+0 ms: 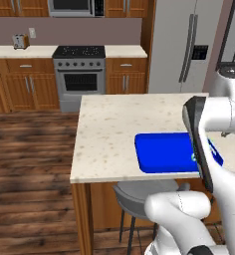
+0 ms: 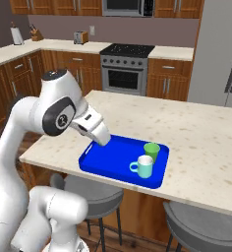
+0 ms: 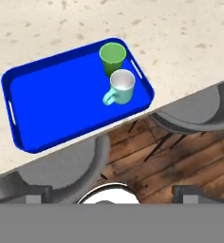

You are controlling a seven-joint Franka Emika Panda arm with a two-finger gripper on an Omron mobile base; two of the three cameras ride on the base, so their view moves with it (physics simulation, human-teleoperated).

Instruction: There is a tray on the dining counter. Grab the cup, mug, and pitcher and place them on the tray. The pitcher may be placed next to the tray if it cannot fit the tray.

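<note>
The blue tray (image 3: pixel 57 95) lies near the front edge of the beige dining counter (image 3: pixel 180 38). On its right end stand the green cup (image 3: pixel 112 57) and, just in front of it, the pale teal mug (image 3: pixel 122 87), both upright. The right base view gives the same pair, cup (image 2: pixel 151 150) behind mug (image 2: pixel 144 167), on the tray (image 2: pixel 103 157). My gripper (image 3: pixel 109 194) hangs high above the counter's front edge, open, with nothing between its fingers. My arm covers the right part of the tray (image 1: pixel 162 152) in the left base view. The pitcher is out of view.
Grey stools (image 2: pixel 88 194) (image 2: pixel 206 221) stand under the counter's front edge. A stove (image 1: pixel 79 74) and wall counters line the back; a fridge (image 1: pixel 184 45) stands at the back right. Bare countertop (image 1: pixel 109 134) spreads left of and behind the tray.
</note>
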